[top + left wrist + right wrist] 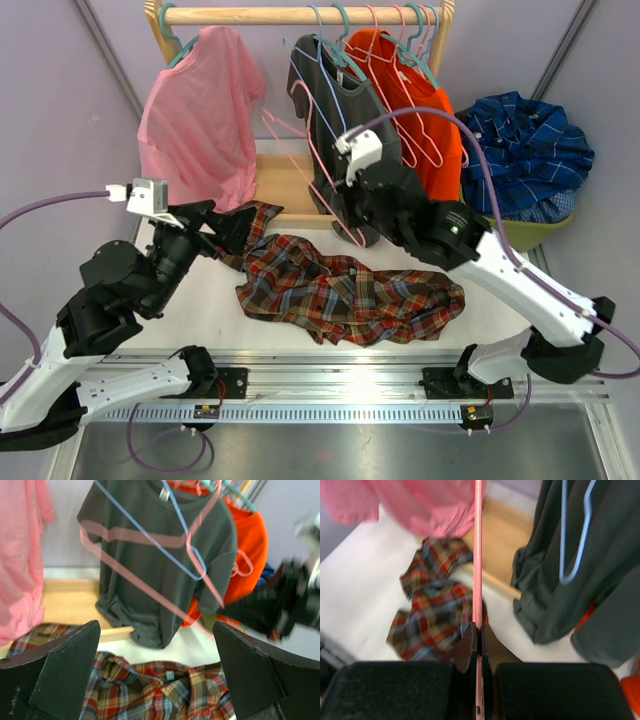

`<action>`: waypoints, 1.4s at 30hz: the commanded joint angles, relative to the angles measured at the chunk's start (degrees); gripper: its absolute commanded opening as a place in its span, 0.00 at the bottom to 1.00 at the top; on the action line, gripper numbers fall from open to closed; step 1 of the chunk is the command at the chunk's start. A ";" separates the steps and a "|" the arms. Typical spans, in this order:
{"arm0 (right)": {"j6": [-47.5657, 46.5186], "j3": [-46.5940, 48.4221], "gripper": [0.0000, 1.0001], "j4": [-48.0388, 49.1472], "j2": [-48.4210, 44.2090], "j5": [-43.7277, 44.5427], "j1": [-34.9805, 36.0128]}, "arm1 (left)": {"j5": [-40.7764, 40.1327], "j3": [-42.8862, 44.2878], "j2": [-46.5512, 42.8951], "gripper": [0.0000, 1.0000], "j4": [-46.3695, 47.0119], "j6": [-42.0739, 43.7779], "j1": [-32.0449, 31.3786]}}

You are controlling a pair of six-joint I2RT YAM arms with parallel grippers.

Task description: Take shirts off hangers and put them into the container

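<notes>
A red-brown-green plaid shirt (340, 290) lies crumpled on the table, off any hanger. My left gripper (236, 230) stands open high above the table with nothing gripped. My right gripper (478, 630) is shut on the thin wire of a bare pink hanger (478, 555), held in front of the dark grey shirt (335, 100). That shirt hangs on a teal hanger (185, 540). An orange shirt (420, 110) and a pink shirt (200, 110) hang on teal hangers. The olive container (530, 232) holds a dark blue plaid shirt (525, 145).
A wooden rail (300, 14) runs along the top, with more bare hangers at its right end. The rack's wooden base board (280, 185) lies behind the plaid shirt. A metal rail (330, 375) with the arm mounts borders the near edge.
</notes>
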 commanded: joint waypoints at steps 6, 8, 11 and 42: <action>-7.00 19.95 0.00 11.23 16.40 14.79 0.19 | -3.18 -5.62 -2.19 0.99 -4.35 -4.88 -0.28; -7.61 24.94 0.00 11.41 20.88 14.89 -0.17 | -3.44 -6.24 -2.72 0.99 -5.40 -5.75 -0.28; -7.44 30.75 0.00 11.24 25.98 14.36 -2.18 | -3.18 -7.47 -3.77 0.99 -5.94 -6.72 -0.28; 2.14 37.12 0.00 6.40 33.74 2.23 -12.82 | -2.03 -10.99 -5.01 0.99 -6.90 -10.50 -0.28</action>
